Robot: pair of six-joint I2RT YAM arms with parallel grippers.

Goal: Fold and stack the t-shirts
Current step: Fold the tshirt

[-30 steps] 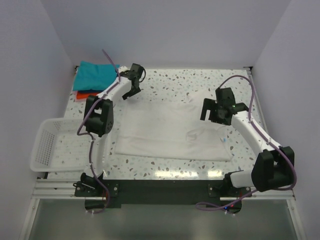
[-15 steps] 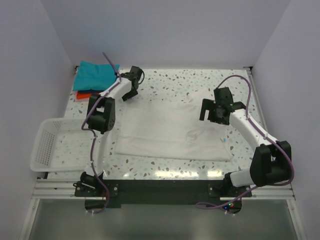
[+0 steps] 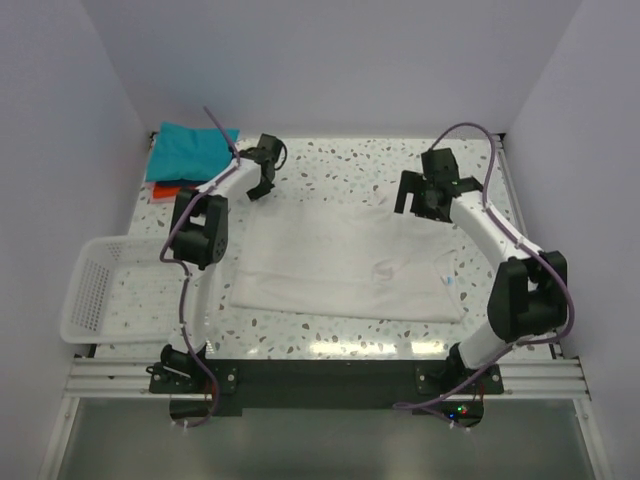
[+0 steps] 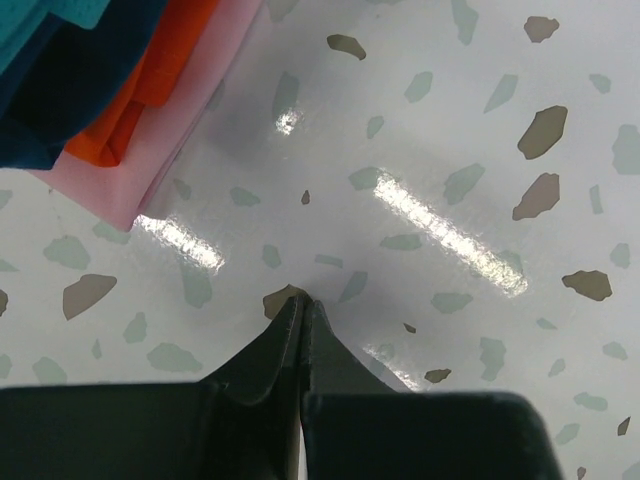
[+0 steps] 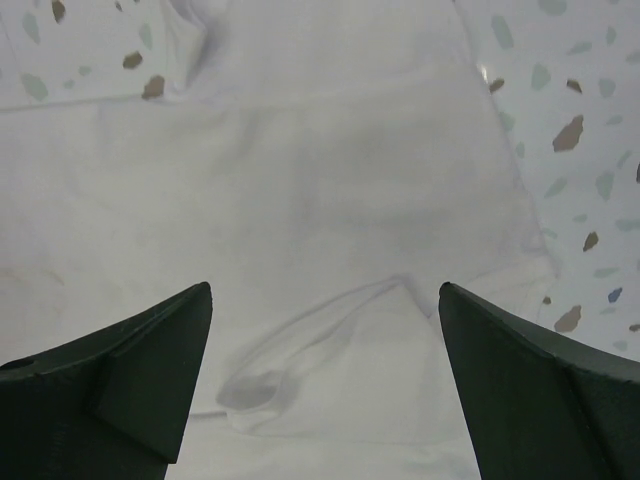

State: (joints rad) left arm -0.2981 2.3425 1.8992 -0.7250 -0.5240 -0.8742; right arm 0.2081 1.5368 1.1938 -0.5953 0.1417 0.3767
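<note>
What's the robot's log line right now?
left gripper shut on edge of white t-shirt | right gripper open, over white t-shirt | teal t-shirt atop red-orange t-shirt

left white-and-black arm [image 3: 228, 180] extended toward 1 o'clock | left black two-finger gripper [image 4: 301, 303] angled down, jaws pressed together | right white-and-black arm [image 3: 482, 226] extended toward 11 o'clock | right black two-finger gripper [image 5: 325, 290] jaws spread wide

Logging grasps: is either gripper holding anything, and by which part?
White t-shirt held, by its edge. The left gripper is shut on the edge of the white t-shirt; the right gripper is open above the white t-shirt.
</note>
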